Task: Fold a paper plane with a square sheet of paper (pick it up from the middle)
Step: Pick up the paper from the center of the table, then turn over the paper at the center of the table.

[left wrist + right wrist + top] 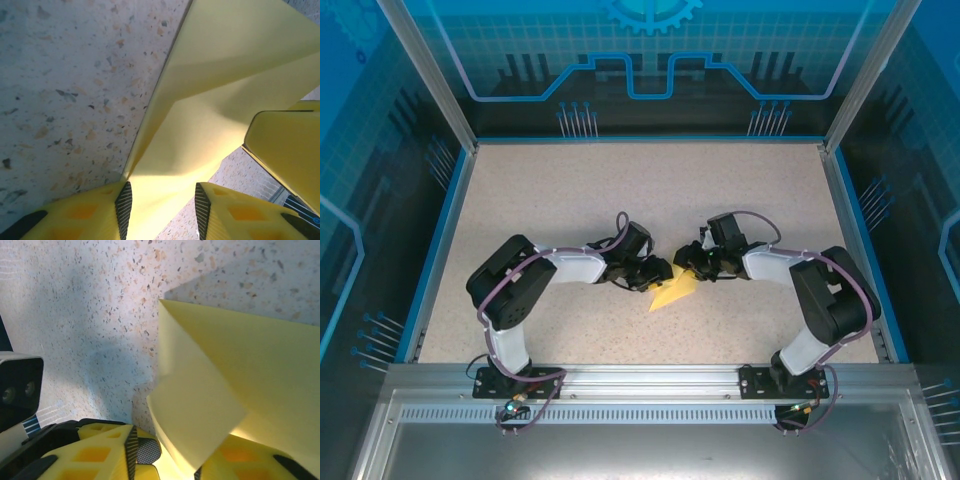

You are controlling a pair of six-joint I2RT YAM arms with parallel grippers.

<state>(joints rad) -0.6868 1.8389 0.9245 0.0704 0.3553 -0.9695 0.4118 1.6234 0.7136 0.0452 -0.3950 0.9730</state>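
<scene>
**A:** Top view first. The square sheet of paper (672, 292) sat mid-table (570, 190), partly folded, with a pointed end toward the near edge. Its upper end ran in between the left gripper (658, 272) and the right gripper (696, 266), which met nose to nose over it. Jaw states were unreadable from up there.

**B:** Handling?

**A:** My read: near weightless and floppy, stiff only along a crease. It would sag, slip off smooth plastic, and take a wrong crease easily. I'd pinch it on the ribbed pads, close to the middle fold line, not on a free corner.

**B:** Left wrist?

**A:** The left gripper (162, 206) had its jaws apart. The sheet (210, 100) ran up between the pads (124, 207) and lay against the one on the picture's left. Bare table showed between the sheet and the other pad, so it didn't look clamped. A yellow finger (285, 160), likely the right gripper's, sat at the right edge. I couldn't tell whether it was touching the sheet or just beside it.

**B:** Right wrist?

**A:** The sheet (260, 365) dropped in between the right gripper's (165, 456) fingers. A folded flap hung across the gap and covered it, so I couldn't tell pinched from loosely around.

**B:** Anything hidden?

**A:** The sheet's outer edges were cut off in both wrist views. From the top, the grippers covered its upper end, so the fold count was unclear, and so was whether the point touched the table. A camera housing (17, 385) poked in at the left edge of the right wrist view.
</scene>
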